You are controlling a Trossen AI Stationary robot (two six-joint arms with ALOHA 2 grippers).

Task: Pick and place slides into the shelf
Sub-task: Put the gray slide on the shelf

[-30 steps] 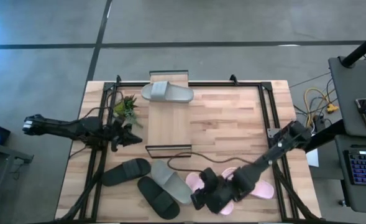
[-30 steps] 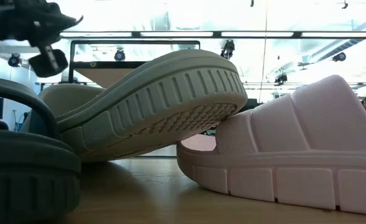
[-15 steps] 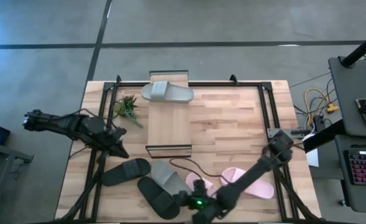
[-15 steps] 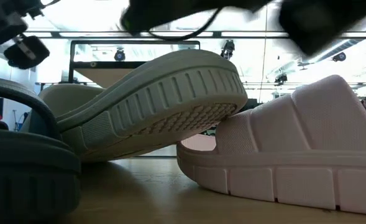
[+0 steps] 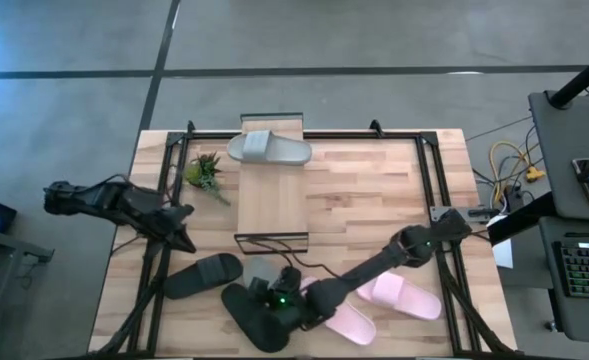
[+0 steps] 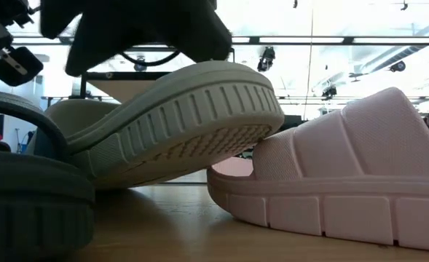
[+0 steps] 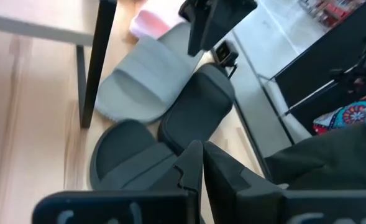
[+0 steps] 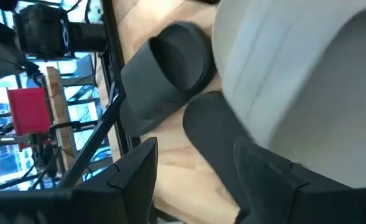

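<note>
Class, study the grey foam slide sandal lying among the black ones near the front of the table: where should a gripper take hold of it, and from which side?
Probably the raised outer edge of the grey foam slide sandal, approached from above. Its sole tilts up, propped on the pink foam slide sandal, leaving the rim free. The right gripper hovers over it, fingers open.

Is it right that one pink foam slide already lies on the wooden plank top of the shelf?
Not quite: the high view shows a grey foam slide on the shelf's wooden plank top, not a pink one. Both pink foam slides lie on the table.
</note>
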